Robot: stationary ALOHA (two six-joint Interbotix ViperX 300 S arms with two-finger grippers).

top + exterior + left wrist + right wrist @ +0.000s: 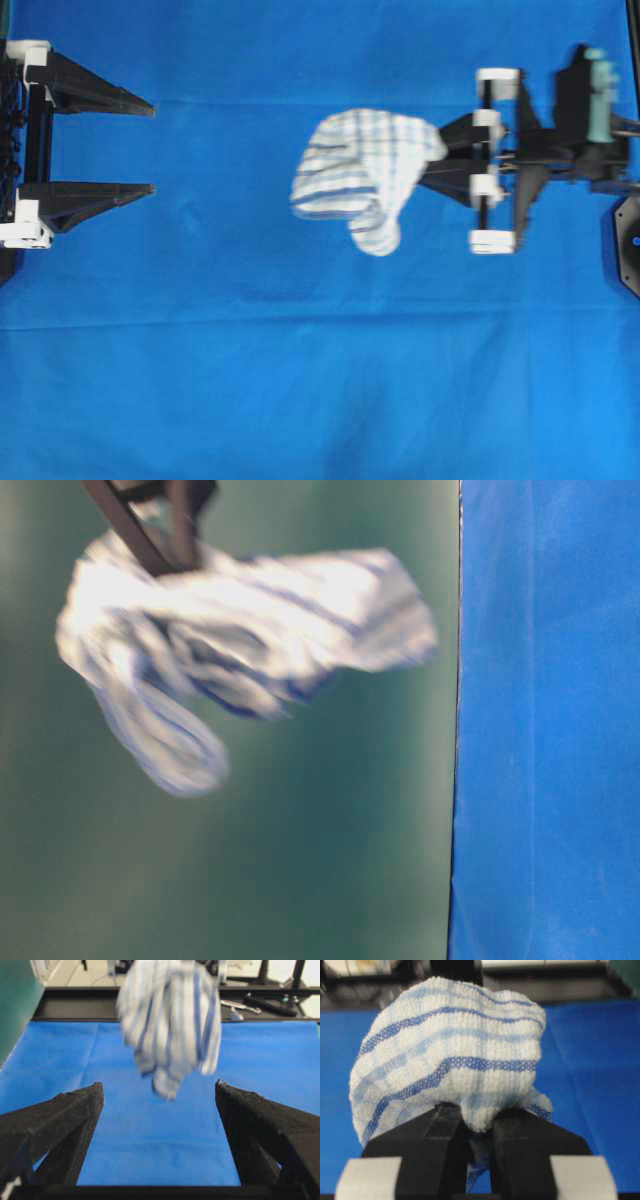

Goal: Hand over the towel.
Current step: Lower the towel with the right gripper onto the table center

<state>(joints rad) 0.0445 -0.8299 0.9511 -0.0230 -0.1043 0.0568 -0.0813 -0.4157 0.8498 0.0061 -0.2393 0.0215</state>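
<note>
The towel (360, 175) is a small white cloth with blue and grey checked stripes, bunched and hanging in the air over the middle of the table. My right gripper (440, 150) is shut on the towel's right edge; in the right wrist view the towel (450, 1060) bulges out over the closed fingers (440, 1130). The table-level view shows the towel (240, 630) hanging from the dark fingers (150, 530). My left gripper (152, 147) is open and empty at the left edge, well apart from the towel. In the left wrist view the towel (170, 1020) hangs ahead between and above the open fingertips (95, 1090).
A large plain blue cloth (320, 380) covers the table. A black frame (150, 1005) runs along the far table edge in the left wrist view, with tools lying behind it. A green wall (300, 860) fills the left and middle of the table-level view.
</note>
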